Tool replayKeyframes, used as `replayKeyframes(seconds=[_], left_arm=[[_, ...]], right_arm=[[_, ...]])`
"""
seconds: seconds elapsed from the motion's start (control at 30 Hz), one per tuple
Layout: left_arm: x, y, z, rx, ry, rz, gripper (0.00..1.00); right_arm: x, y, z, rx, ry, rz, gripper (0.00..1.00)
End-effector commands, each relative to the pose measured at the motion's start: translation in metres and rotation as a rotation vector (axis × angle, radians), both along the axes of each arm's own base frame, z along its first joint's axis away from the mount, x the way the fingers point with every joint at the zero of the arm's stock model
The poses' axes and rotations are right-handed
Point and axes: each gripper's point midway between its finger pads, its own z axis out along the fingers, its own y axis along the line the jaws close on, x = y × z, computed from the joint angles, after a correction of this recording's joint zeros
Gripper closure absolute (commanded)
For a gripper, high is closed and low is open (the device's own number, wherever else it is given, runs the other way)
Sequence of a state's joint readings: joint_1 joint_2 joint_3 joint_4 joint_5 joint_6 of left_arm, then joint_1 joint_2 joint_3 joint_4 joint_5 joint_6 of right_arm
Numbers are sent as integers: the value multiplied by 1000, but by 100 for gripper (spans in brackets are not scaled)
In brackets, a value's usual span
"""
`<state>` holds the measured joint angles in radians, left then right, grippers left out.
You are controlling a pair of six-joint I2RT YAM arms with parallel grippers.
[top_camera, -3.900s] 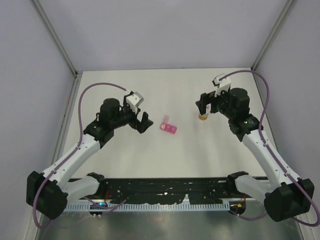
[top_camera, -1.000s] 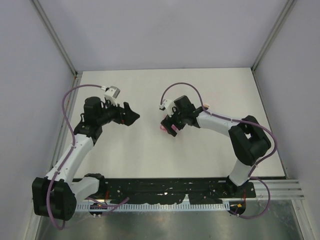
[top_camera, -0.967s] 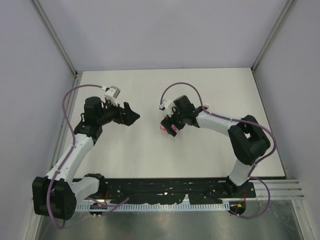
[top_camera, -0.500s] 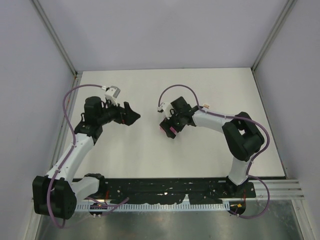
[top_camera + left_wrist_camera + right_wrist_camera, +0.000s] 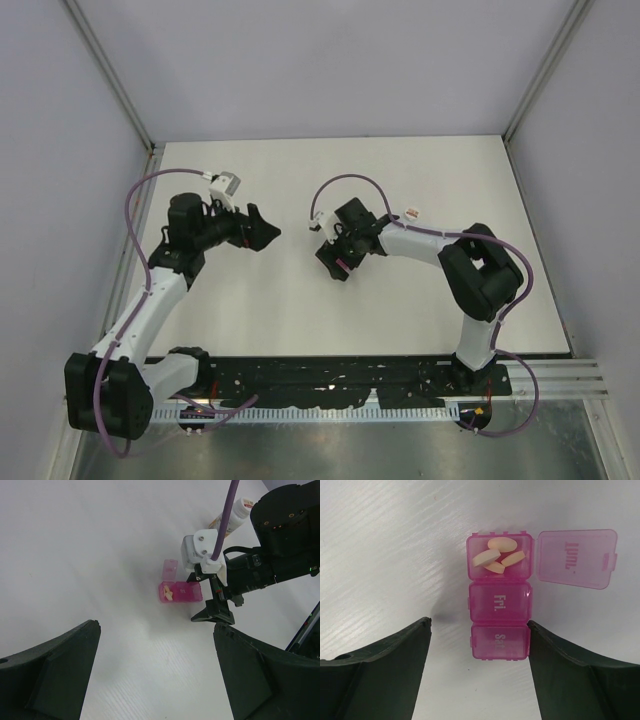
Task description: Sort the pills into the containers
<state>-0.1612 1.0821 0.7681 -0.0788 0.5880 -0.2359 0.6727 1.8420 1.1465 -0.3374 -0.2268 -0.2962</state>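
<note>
The containers are one pink pill box (image 5: 499, 602) of three joined compartments, lying on the white table. Its end compartment stands open, the lid (image 5: 575, 557) folded aside, with several cream pills (image 5: 495, 555) inside. The "Fri." and "Sat" compartments are shut. My right gripper (image 5: 479, 625) is open and straddles the "Sat" end. Its right finger (image 5: 580, 670) is close against the box and its left finger (image 5: 380, 670) stands apart from it. From above, the right gripper (image 5: 338, 258) covers most of the box. My left gripper (image 5: 262, 232) hangs open and empty to the left, facing the box (image 5: 180, 591).
A small white bottle with an orange-red label (image 5: 232, 522) stands upright behind the right arm, its spot seen from above as the bottle (image 5: 411, 212). The enclosure's walls stand on the left, the right and at the back.
The right gripper has slid a little left and nearer over the pill box, and its jaws have narrowed around the box's end. The left arm has moved left.
</note>
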Motion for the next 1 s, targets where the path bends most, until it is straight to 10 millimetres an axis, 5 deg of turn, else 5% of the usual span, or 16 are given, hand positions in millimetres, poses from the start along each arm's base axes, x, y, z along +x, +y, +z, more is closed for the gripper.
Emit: replayKeyframes(seconds=[0.0,0.97], left_arm=[[1,0,22,-23,-81,-3,1],[2,4,24,-29,-79,7,1]], right_arm=[[9,6,9,10,-26,-16,21],[18,-2,10,-31,-75,-84,57]])
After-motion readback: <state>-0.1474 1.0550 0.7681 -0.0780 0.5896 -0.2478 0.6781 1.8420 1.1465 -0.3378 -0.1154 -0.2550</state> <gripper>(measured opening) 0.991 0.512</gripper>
